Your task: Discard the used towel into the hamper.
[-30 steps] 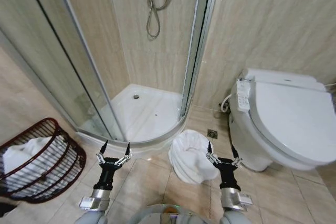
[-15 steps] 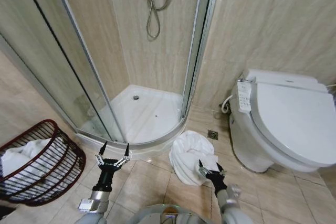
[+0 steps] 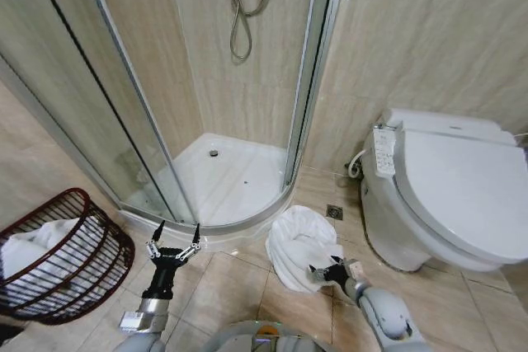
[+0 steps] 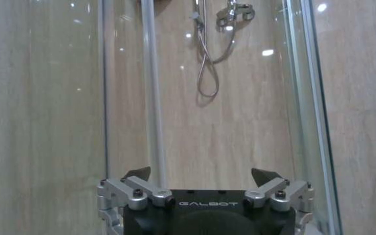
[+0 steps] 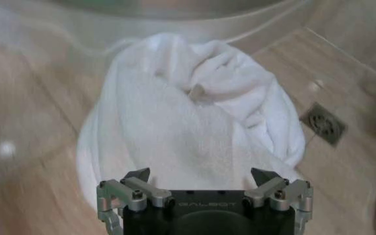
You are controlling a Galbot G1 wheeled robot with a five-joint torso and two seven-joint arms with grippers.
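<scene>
low down, right end effector (image 5: 201, 177) marked "galbot", fingers apart, over white towel (image 5: 195, 122), left end effector (image 4: 201, 176) apart too

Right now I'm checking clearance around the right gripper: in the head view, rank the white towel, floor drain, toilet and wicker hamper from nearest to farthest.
From the right gripper:
1. Crumpled white towel, on the floor directly ahead.
2. Small square metal floor drain, just beyond the towel.
3. White toilet, to the right.
4. Dark red-brown wicker hamper, far left.

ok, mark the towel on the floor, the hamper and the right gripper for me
towel (image 3: 299, 241): head view, middle of the white heap on the floor tiles.
hamper (image 3: 78, 193): head view, far part of its dark wicker rim.
right gripper (image 3: 322, 270): head view, midway between its fingertips, at the towel's near edge.
</scene>
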